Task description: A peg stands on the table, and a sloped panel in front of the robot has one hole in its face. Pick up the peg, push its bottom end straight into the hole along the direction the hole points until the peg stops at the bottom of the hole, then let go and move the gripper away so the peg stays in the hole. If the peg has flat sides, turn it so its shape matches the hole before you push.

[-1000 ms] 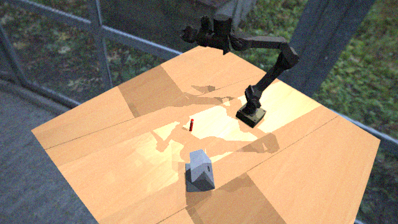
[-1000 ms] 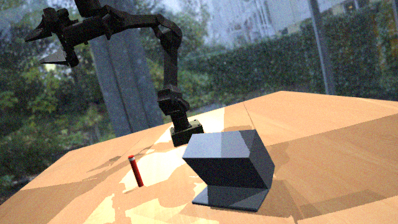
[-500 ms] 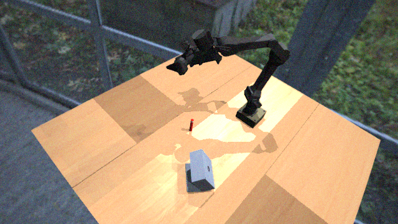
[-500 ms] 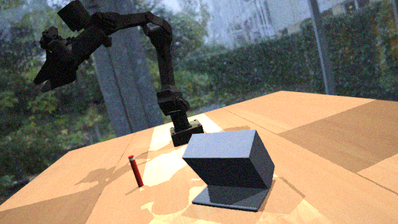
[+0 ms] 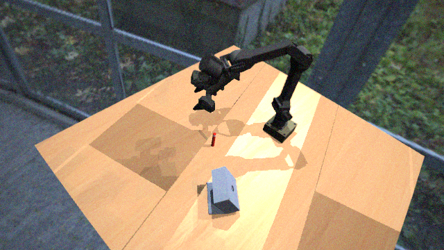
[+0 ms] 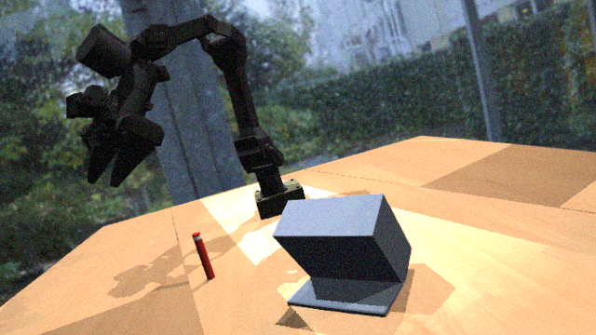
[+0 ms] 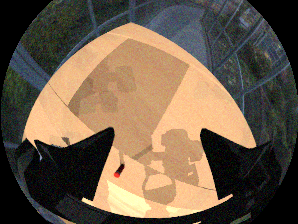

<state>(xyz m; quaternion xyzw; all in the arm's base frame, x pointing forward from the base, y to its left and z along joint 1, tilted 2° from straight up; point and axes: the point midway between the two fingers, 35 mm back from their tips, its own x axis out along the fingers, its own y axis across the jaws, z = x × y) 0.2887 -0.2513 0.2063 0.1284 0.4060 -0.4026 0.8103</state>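
A thin red peg (image 5: 213, 140) (image 6: 204, 257) (image 7: 119, 170) with a pale band near its top stands upright on the table. The grey block with the sloped panel (image 5: 225, 182) (image 6: 331, 216) stands on a flat base plate. Its one hole (image 5: 232, 187) shows as a small dark spot in the top view; the exterior camera sees the block from behind, with the hole hidden. My gripper (image 5: 195, 100) (image 6: 101, 182) (image 7: 158, 132) is open and empty. It hangs in the air well above the table, fingers angled downward, above and off to one side of the peg. In the wrist view the peg shows between the fingers, nearer the left one.
The arm's base (image 5: 280, 129) (image 6: 279, 199) stands on the wooden table (image 5: 368, 167) (image 6: 489, 242) (image 7: 200, 95) behind the peg and the block. The block stands on the side of the peg away from the gripper. Shadows of the arm fall around the peg.
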